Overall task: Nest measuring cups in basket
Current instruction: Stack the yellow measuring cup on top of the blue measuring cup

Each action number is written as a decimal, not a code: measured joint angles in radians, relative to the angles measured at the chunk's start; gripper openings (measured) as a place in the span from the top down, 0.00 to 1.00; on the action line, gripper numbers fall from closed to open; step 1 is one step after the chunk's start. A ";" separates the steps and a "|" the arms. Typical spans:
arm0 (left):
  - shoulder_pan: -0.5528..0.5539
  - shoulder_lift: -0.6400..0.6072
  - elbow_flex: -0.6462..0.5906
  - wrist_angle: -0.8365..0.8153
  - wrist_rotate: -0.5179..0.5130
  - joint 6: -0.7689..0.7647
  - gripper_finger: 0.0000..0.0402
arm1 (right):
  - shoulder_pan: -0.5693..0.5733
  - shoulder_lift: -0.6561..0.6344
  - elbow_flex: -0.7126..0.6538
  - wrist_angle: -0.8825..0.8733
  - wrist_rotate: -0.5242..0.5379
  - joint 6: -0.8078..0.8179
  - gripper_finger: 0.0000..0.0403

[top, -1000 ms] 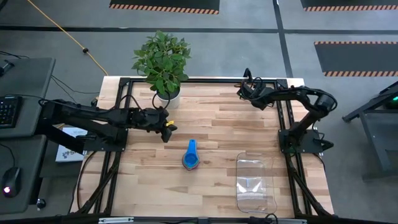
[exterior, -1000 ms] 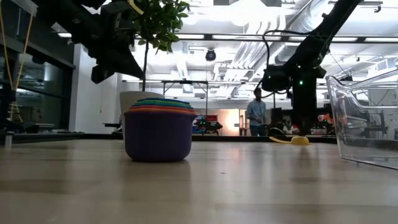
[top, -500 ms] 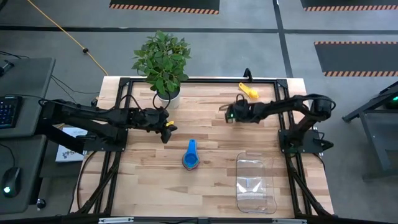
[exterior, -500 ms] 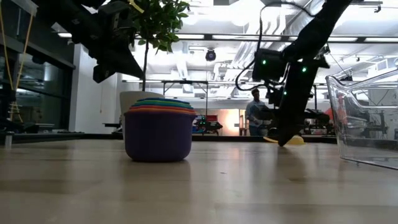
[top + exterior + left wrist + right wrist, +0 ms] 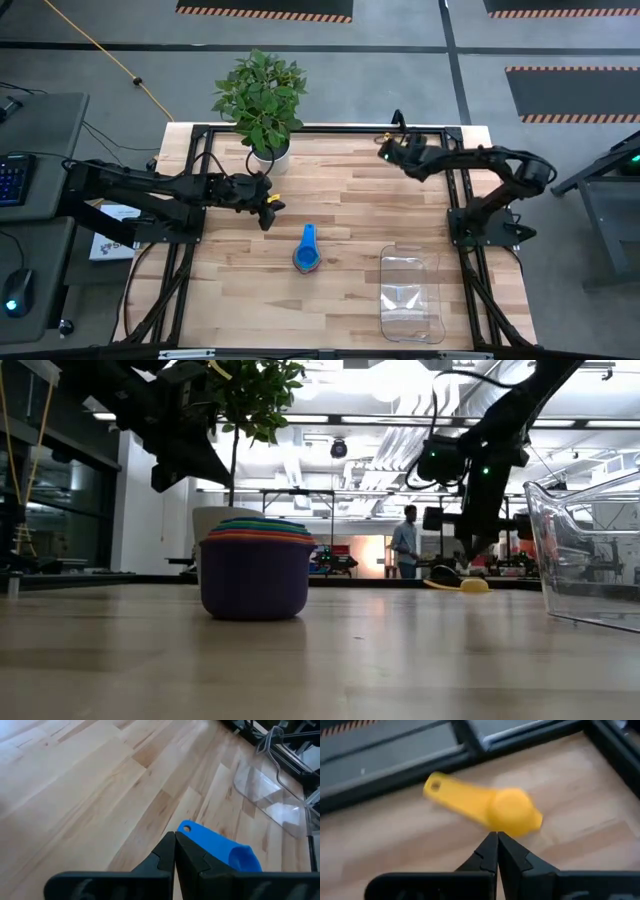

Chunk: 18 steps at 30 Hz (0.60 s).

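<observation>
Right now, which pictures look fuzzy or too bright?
Right wrist view: the yellow cup is smeared and soft. Low view: ceiling lights flare white, the arms are dark silhouettes, the stacked cups look shadowed. High view: even light, crisp basket.

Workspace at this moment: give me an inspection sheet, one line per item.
Surface: wooden table, bare around the things.
Job's things: stack of nested cups mid-table; yellow cup upside down at the far edge; clear basket empty.
Clutter: potted plant at the far edge.
Grippers: left gripper shut, empty; right gripper shut by the yellow cup.
Cables: yellow cable on the floor.
Surroundings: person standing far behind.
</observation>
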 joint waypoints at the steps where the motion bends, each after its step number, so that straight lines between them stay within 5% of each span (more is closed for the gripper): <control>1: 0.000 0.000 0.000 0.000 -0.007 0.000 1.00 | -0.032 0.004 0.000 0.021 0.006 0.000 1.00; 7: 0.001 0.000 0.000 0.000 -0.048 -0.035 1.00 | -0.169 0.072 0.000 0.123 -0.037 -0.044 1.00; 18: 0.001 0.000 0.000 0.000 -0.063 -0.043 1.00 | -0.223 0.103 0.001 0.135 -0.099 -0.132 1.00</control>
